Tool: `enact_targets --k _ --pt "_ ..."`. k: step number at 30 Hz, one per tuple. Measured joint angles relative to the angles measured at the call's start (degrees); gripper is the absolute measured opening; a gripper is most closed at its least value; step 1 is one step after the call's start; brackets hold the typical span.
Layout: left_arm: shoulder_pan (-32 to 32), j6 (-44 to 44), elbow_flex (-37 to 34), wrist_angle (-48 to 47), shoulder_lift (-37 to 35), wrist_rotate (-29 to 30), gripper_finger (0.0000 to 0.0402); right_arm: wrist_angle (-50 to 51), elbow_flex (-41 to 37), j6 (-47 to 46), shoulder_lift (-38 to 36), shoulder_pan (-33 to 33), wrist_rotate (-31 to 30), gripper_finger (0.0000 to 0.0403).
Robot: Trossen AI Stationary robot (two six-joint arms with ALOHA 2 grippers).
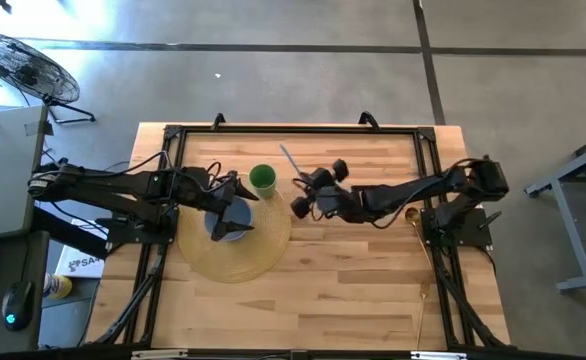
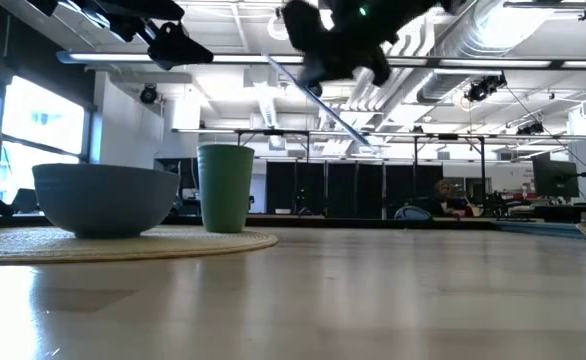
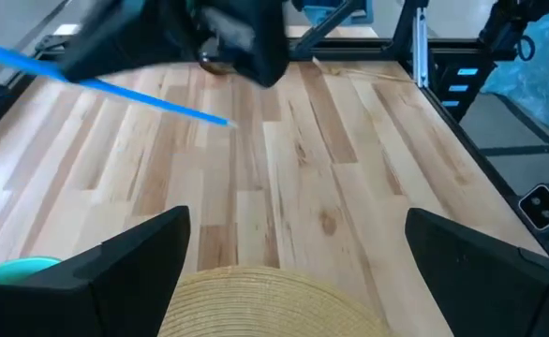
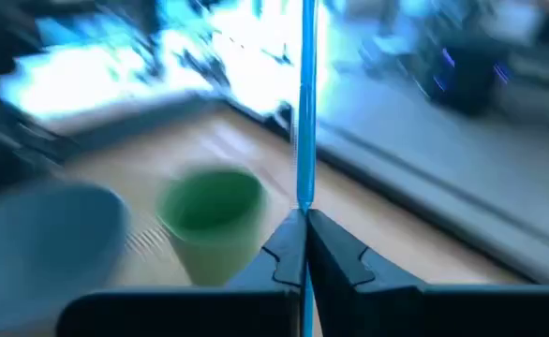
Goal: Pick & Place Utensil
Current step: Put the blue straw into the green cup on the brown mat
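Start at the cup [image 1: 262,179], your landmark. It stands upright at the edge of the round mat [image 1: 235,262], with the bowl [image 1: 228,222] just beside it on the same mat.

Just past the cup, on the side away from the bowl, the right gripper [image 1: 311,192] hangs in the air with the utensil [image 1: 290,160]. The jaws are pinched shut on it. In the right wrist view the thin blue shaft [image 4: 305,112] runs straight out from between the closed fingertips, and the cup [image 4: 210,225] sits near and below it. In the low view the shaft [image 2: 323,105] slants down from the gripper, its tip well above the table and higher than the cup's rim.

Judge the utensil as light, thin and stiff, likely smooth plastic. With a pinch near the middle, a long free length is left, so it may swivel in the jaws if the tip knocks the rim. Keep the grip firm and bring the tip in from above. The cup is my guess at the target.

The right arm reaches in from its base, far from the cup, forearm nearly level, wrist turned toward the cup.

On the cup's other side, the left gripper [image 1: 232,196] hovers over the bowl, jaws spread wide and holding nothing. The left wrist view shows both fingers [image 3: 115,271] well apart over the mat.
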State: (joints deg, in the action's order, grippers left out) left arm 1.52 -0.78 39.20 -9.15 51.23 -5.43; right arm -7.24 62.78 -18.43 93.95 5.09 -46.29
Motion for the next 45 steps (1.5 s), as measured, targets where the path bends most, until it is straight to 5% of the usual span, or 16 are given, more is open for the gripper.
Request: enact_targets --k 11,19,28,45 --pt "0.00 -3.15 0.11 -2.46 -9.43 -3.59 0.0389 -39.92 0.02 15.05 8.90 -7.34 21.44 0.0001" --pt "0.00 -5.09 0.08 -3.01 -11.26 -5.99 0.0390 -63.84 2.58 16.12 18.13 -12.15 25.95 0.0001" --pt "0.00 -5.72 0.00 -3.13 -10.76 -4.74 0.0390 -62.98 11.99 17.28 26.72 -14.08 28.62 0.0001" --pt "0.00 -5.70 0.00 -4.86 -10.74 -5.42 0.0389 -58.12 10.43 18.28 27.01 -13.93 25.87 0.0059"
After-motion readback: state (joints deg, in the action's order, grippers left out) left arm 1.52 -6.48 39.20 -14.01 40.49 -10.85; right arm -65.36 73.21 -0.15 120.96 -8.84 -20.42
